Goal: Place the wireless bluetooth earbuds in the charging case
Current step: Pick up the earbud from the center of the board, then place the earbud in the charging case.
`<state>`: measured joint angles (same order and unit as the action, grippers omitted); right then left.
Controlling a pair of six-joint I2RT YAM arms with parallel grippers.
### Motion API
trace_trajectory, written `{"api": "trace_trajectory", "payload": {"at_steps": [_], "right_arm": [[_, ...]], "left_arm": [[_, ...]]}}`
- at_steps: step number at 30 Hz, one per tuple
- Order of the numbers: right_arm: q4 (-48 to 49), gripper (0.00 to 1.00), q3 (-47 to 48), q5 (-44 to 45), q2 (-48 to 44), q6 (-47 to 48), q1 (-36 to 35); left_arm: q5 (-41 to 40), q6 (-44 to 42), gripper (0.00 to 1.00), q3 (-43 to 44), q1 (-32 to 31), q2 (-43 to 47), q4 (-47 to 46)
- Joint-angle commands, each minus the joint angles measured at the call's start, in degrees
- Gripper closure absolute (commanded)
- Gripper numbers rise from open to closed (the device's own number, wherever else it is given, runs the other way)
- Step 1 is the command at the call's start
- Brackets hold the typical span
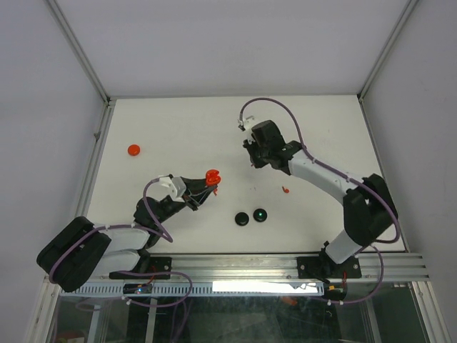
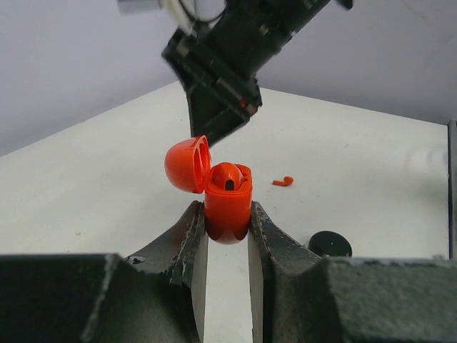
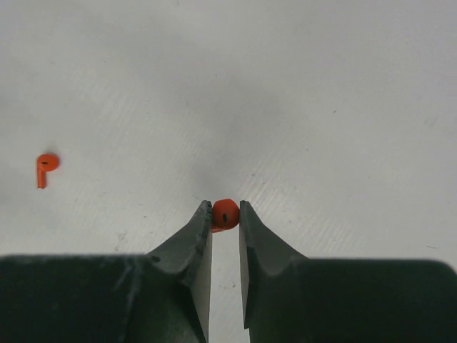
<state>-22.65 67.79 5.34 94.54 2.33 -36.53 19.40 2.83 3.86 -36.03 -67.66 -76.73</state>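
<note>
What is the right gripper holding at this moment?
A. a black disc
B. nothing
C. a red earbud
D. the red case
C: in the right wrist view, the right gripper is shut on a red earbud, while the case sits in the left gripper.

white shells over black joints on the left arm (image 1: 120, 248) and the right arm (image 1: 325, 175). thin purple cable (image 1: 275, 103) looped loosely along each, standing clear of the links in places. bulky black housing (image 1: 268, 143) behind each wrist. left end effector (image 2: 227, 232) and right end effector (image 3: 226, 214) alike: two matte black tapered fingers (image 3: 193, 250), scuffed pale along the inner edges. black base plates (image 1: 314, 266) below.
</note>
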Motion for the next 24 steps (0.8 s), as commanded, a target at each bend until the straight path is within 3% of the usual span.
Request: {"api": "trace_trajectory", "payload": {"at_steps": [1, 14, 24], "right_arm": [[6.22, 0.86, -2.00, 1.91, -10.66, 5.38, -2.13], [17.64, 0.85, -10.87, 0.48, -32.18, 15.74, -13.34], [28.05, 0.86, -17.85, -0.04, -37.39, 28.99, -23.97]], "left_arm": [[0.73, 1.67, 1.00, 0.67, -0.24, -1.36, -5.64], [4.81, 2.51, 1.00, 3.49, -0.23, 1.26, -3.99], [9.26, 6.49, 1.00, 5.82, -0.24, 1.68, -3.07]]}}
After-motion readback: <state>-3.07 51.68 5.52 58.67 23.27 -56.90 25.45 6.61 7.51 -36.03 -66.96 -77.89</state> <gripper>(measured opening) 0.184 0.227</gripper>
